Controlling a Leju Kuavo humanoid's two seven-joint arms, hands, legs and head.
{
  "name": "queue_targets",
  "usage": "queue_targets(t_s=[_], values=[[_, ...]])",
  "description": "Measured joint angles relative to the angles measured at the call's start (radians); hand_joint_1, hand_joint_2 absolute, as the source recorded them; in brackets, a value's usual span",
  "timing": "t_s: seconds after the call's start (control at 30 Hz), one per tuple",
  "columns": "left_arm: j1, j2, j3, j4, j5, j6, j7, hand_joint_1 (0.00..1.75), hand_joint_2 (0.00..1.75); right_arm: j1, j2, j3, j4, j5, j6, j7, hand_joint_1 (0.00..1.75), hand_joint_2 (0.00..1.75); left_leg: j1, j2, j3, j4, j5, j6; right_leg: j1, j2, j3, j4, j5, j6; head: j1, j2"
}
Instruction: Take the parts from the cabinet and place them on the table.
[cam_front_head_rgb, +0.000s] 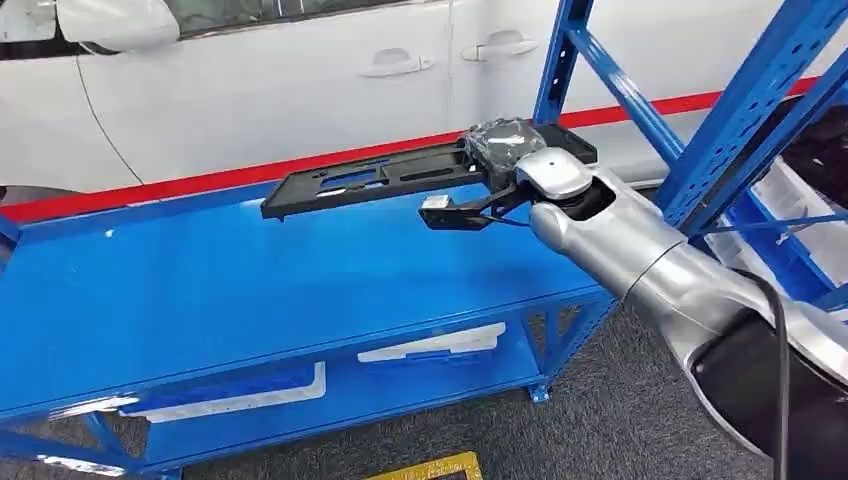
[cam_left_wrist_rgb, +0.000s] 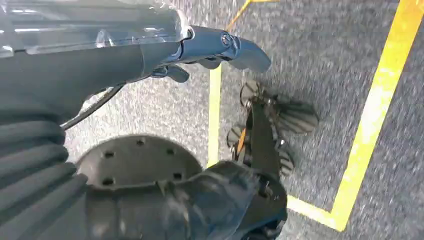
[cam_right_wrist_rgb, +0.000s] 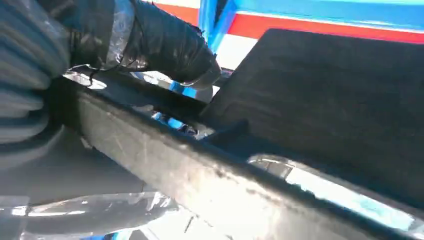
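Over the blue table (cam_front_head_rgb: 250, 290), gripped at its right end by the right hand (cam_front_head_rgb: 500, 145): long black flat part (cam_front_head_rgb: 380, 178) with cutouts, lying left-right. Left hand (cam_left_wrist_rgb: 220, 50) hanging, fingers curled, holding nothing.

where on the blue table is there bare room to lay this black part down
Bare blue table top runs from under the long black part to the near edge and left end. The right end is crowded: the right hand grips the part beside the blue rack uprights.
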Motion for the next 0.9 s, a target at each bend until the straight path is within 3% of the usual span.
queue_targets(t_s=[0.03,0.07,0.17,0.2,0.23,0.27,0.33,0.4,0.5,0.57,0.63,0.7,0.73,0.77,0.87,0.9], values=[[0.0,-0.002,0.0,0.0,-0.001,0.0,0.0,0.0,1.75,-0.002,-0.008,-0.003,-0.008,0.0,0.0,0.0,1.75,1.75,0.019,0.005,0.018,-0.033,0.014,-0.01,0.003,-0.002,0.001,0.004,-0.008,0.002,0.001,0.0],[-0.001,-0.002,0.0,0.0,-0.003,0.0,0.0,0.0,1.75,-0.007,-0.011,-0.005,-0.013,0.0,0.001,0.0,1.75,1.75,0.014,0.008,0.025,-0.044,0.018,-0.013,0.004,-0.005,-0.005,0.021,-0.019,0.005,0.002,0.0],[-0.005,-0.002,0.001,0.0,-0.006,0.003,0.0,0.0,1.75,-0.021,-0.021,-0.006,-0.023,-0.002,0.002,0.002,1.75,1.75,0.012,0.012,0.025,-0.044,0.016,-0.012,0.004,-0.007,-0.098,0.211,-0.114,0.011,0.002,0.0],[-0.008,-0.002,0.001,0.0,-0.006,0.002,0.0,0.0,1.75,-0.021,-0.026,-0.006,-0.026,-0.004,0.002,0.003,1.75,1.75,0.012,0.011,0.025,-0.04,0.014,-0.012,0.003,-0.007,-0.123,0.258,-0.125,0.014,0.002,0.0],[-0.01,-0.002,0.001,0.0,-0.006,0.0,0.0,0.0,1.75,-0.021,-0.03,-0.006,-0.029,-0.005,0.002,0.003,1.75,1.75,0.012,0.011,0.025,-0.037,0.011,-0.012,0.002,-0.008,-0.128,0.265,-0.115,0.017,0.002,0.0],[-0.01,-0.002,0.001,0.0,-0.006,-0.002,-0.001,0.0,1.75,-0.022,-0.035,-0.006,-0.034,-0.006,0.003,0.003,1.75,1.75,0.013,0.008,0.025,-0.029,0.005,-0.015,0.001,-0.011,-0.111,0.221,-0.076,0.018,0.002,0.0],[-0.008,-0.004,0.005,0.0,0.002,-0.007,-0.008,0.0,1.75,-0.034,-0.043,-0.009,-0.05,-0.012,0.013,0.009,1.75,1.75,0.014,0.008,0.025,-0.008,-0.011,-0.023,0.0,-0.015,-0.034,0.061,0.017,0.016,0.002,0.0],[-0.01,-0.006,0.01,0.0,0.003,-0.008,-0.013,0.0,1.75,-0.053,-0.049,-0.011,-0.064,-0.021,0.02,0.01,1.75,1.75,0.005,0.01,0.011,0.018,-0.025,-0.032,0.006,-0.017,-0.017,0.011,0.002,0.005,0.003,0.0],[-0.01,-0.006,0.017,0.0,0.003,-0.01,-0.014,0.0,1.75,-0.067,-0.056,-0.019,-0.086,-0.025,0.026,0.013,1.75,1.75,0.009,0.012,0.011,0.011,-0.022,-0.042,0.011,-0.013,-0.022,0.015,0.002,-0.013,0.0,0.0],[-0.009,-0.004,0.02,0.0,0.003,-0.01,-0.014,0.0,1.75,-0.079,-0.059,-0.025,-0.105,-0.041,0.032,0.016,1.75,1.75,0.008,0.008,0.002,0.032,-0.043,-0.054,-0.003,-0.015,-0.012,0.002,0.008,-0.022,-0.002,0.0],[-0.009,-0.005,0.024,0.0,-0.006,-0.003,-0.014,0.0,1.75,-0.097,-0.058,-0.03,-0.121,-0.056,0.043,0.015,1.75,1.75,0.016,0.009,-0.05,0.143,-0.102,-0.068,-0.005,-0.013,-0.012,0.001,0.008,-0.029,-0.003,0.0],[-0.009,-0.005,0.024,0.0,-0.017,0.002,-0.016,0.0,1.75,-0.111,-0.058,-0.031,-0.146,-0.073,0.061,0.014,1.75,1.75,0.024,0.009,-0.125,0.287,-0.153,-0.077,-0.005,-0.012,-0.011,0.001,0.006,-0.031,-0.003,0.0],[-0.009,-0.005,0.024,0.0,-0.016,0.004,-0.018,0.0,1.75,-0.115,-0.058,-0.031,-0.157,-0.078,0.068,0.014,1.75,1.75,0.026,0.009,-0.142,0.311,-0.146,-0.08,-0.005,-0.012,-0.009,0.001,0.005,-0.03,-0.002,0.0],[-0.009,-0.005,0.024,0.0,-0.016,0.005,-0.019,0.0,1.75,-0.118,-0.058,-0.031,-0.17,-0.081,0.076,0.015,1.75,1.75,0.027,0.009,-0.136,0.287,-0.117,-0.08,-0.006,-0.012,-0.006,0.001,0.003,-0.029,-0.002,0.0],[-0.01,-0.005,0.025,0.0,-0.011,0.005,-0.027,0.0,1.75,-0.137,-0.058,-0.03,-0.201,-0.092,0.084,0.018,1.75,1.75,0.028,0.009,-0.03,0.04,0.024,-0.07,-0.007,-0.012,0.007,0.001,-0.005,-0.021,-0.002,0.0],[-0.01,-0.005,0.026,0.0,-0.008,0.003,-0.029,0.0,1.75,-0.145,-0.059,-0.031,-0.21,-0.095,0.085,0.018,1.75,1.75,0.022,0.007,-0.013,0.023,0.007,-0.068,-0.002,-0.012,0.005,-0.001,-0.006,-0.017,-0.002,0.0]])
